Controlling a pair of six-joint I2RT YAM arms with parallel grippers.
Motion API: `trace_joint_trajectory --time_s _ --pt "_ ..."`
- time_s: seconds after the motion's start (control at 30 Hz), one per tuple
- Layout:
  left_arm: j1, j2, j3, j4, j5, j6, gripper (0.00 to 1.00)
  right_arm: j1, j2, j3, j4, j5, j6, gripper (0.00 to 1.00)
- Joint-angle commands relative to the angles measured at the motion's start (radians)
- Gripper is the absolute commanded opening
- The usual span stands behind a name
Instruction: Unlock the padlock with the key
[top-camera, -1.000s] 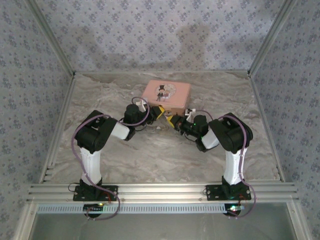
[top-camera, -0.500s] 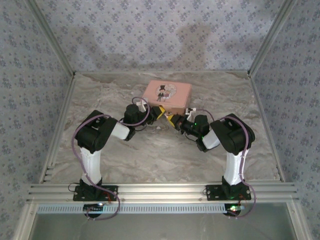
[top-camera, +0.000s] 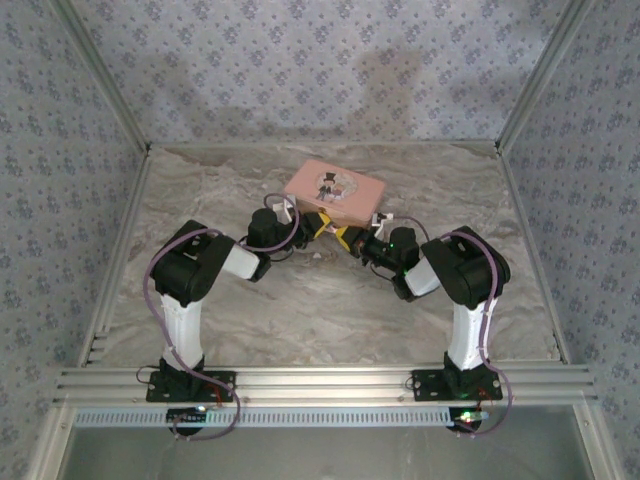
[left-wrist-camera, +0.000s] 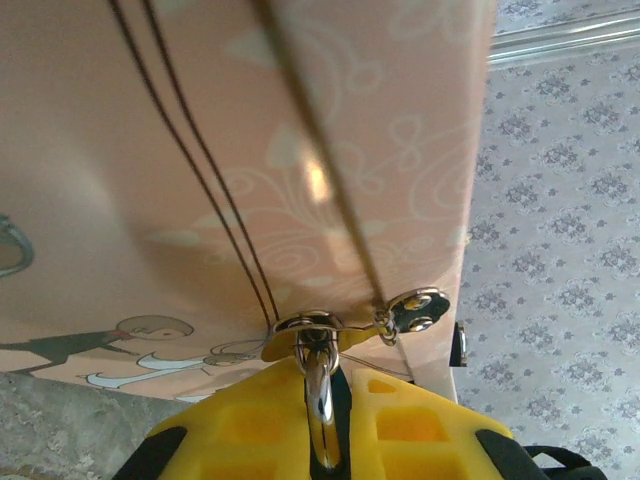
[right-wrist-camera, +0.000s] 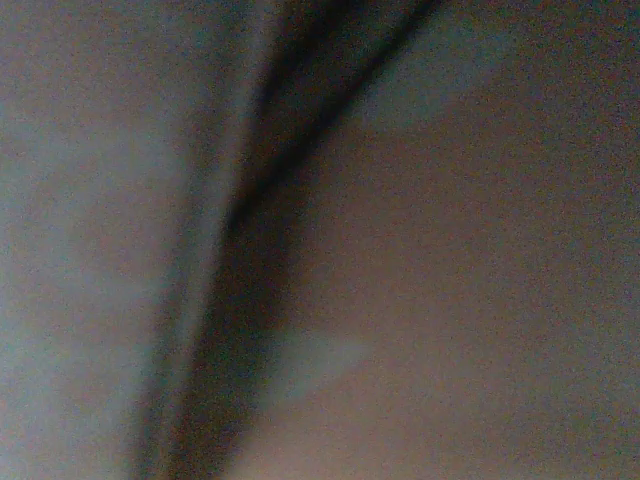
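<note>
Since a second ago the right hand (top-camera: 347, 238) has moved a little away from the left hand (top-camera: 320, 224), and the pink tin (top-camera: 335, 186) has turned slightly on the worktop (top-camera: 300, 300); the yellow tips still almost touch; I judge that the key is being brought to the lock. The left hand is pinching the padlock (left-wrist-camera: 320, 400) by what seems its shiny bow, which hangs from the hasp (left-wrist-camera: 310, 324) just ahead of its fingers (left-wrist-camera: 250, 430); the right hand is pressed together, but the key I cannot make out, as its wrist view is blurred. Room is tight; the tin stands directly ahead of both hands; open worktop lies behind each hand and to its outer side.
</note>
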Motion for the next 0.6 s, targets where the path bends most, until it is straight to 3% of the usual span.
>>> trace_joint_trajectory --time_s 0.0,0.57 --pt "-0.010 0.002 0.017 0.080 0.031 -0.003 0.05 0.000 0.007 0.007 0.019 -0.006 -0.009 0.00" --pt "-0.017 0.014 0.020 0.081 0.033 -0.006 0.05 0.013 0.005 0.041 0.019 -0.024 -0.016 0.00"
